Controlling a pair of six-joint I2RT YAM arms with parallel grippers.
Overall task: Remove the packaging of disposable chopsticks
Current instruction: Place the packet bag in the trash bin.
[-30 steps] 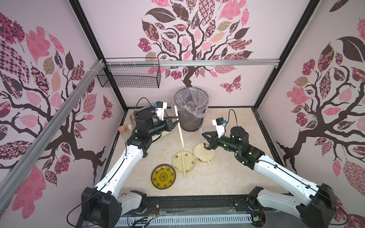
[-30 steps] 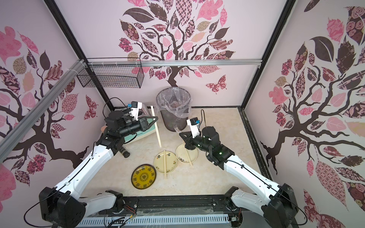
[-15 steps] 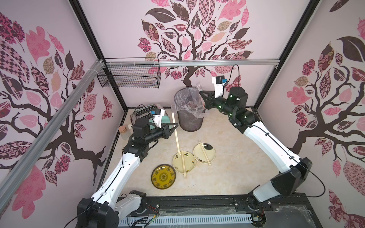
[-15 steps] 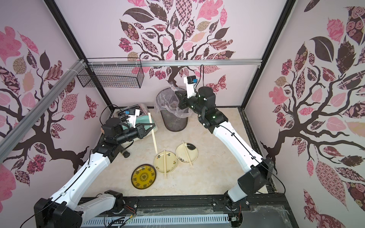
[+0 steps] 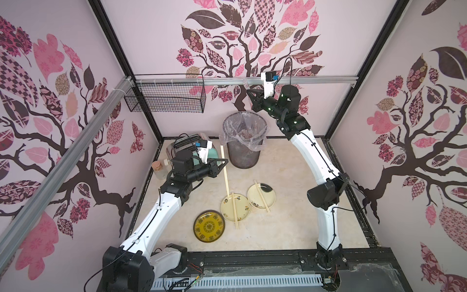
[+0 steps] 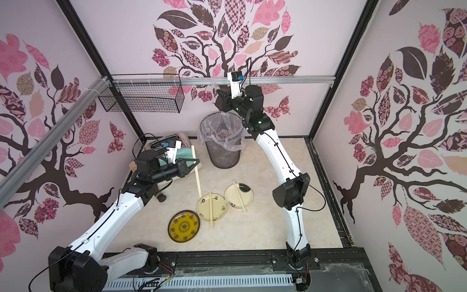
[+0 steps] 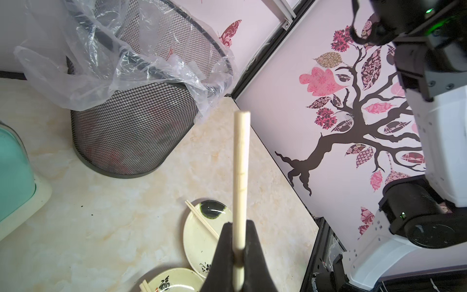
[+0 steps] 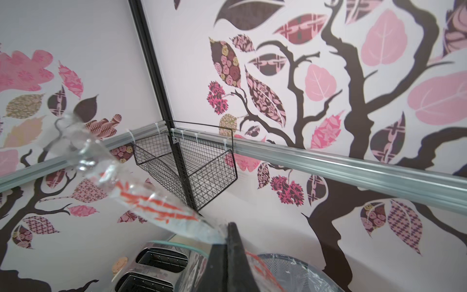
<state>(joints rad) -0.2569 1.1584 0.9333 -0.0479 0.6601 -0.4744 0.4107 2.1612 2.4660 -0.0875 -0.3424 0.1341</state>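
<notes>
**Top views.** The left tool (image 5: 225,163) is clamped on the held pair (image 5: 226,178) of bare chopsticks nearer the bin-side end. One end of the held pair points toward the waste bin (image 5: 243,156), the other toward the cream plate (image 5: 242,209). The right tool (image 5: 249,92) is raised above the bin mouth, near the rail (image 5: 316,81), jaws together. The sleeve is too faint to resolve here. The bin carries a clear liner (image 5: 255,144). Crumpled reddish material lies inside; its type cannot be determined. A second pair (image 5: 235,212) lies across the cream plate. A third pair (image 5: 261,196) lies across the blotched plate (image 5: 271,197) just beside it. The yellow plate (image 5: 209,226) sits on the tabletop (image 5: 290,227) near the cream plate. Both top views agree: left tool (image 6: 195,163), held pair (image 6: 197,177), right tool (image 6: 220,94).

**Left wrist view.** The jaws press on both sides of the held pair (image 7: 241,156), which projects forward from the left tool (image 7: 238,223). Beyond stand the bin (image 7: 131,141), liner (image 7: 75,83) draped over its rim, and the blotched plate (image 7: 202,247) bearing the third pair (image 7: 202,220).

**Right wrist view.** The right tool (image 8: 227,236) pinches the sleeve (image 8: 154,207) partway along, clear plastic with orange-red print. The sleeve extends on both sides of the tool, hanging free and crumpled at its far end. The lined bin rim (image 8: 290,273) lies beneath the tool. A wire basket (image 8: 187,161) hangs from the rail, and a toaster (image 8: 151,265) stands below it.
</notes>
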